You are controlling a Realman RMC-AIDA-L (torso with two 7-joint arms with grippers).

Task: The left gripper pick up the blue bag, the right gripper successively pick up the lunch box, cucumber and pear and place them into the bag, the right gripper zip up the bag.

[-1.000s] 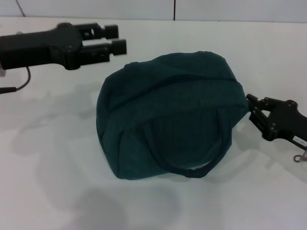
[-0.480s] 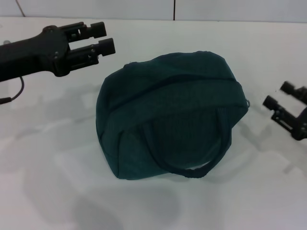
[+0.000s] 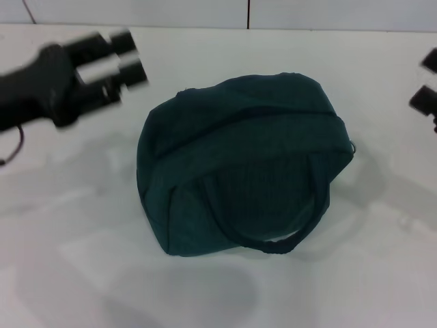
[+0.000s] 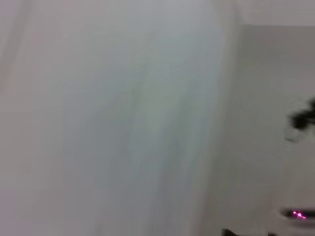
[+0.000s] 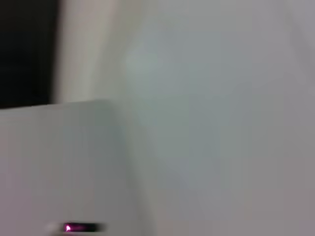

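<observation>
The blue bag lies closed and bulging on the white table in the head view, one loop handle facing me and a metal ring pull at its right end. Off its upper left, my left gripper hangs open, holding nothing and well clear of the fabric. At the picture's right edge only the two spread fingertips of my right gripper show; it is open, empty, and apart from the bag. The lunch box, cucumber and pear are out of view. Both wrist views show mostly blurred pale surfaces.
A pale wall with a dark vertical seam runs along the table's far edge. A thin cable trails below the left arm.
The right gripper let go at the bag's right end and pulled away to the right and upward, nearly out of view. The left gripper drew back leftward and upward. The bag stayed put.
</observation>
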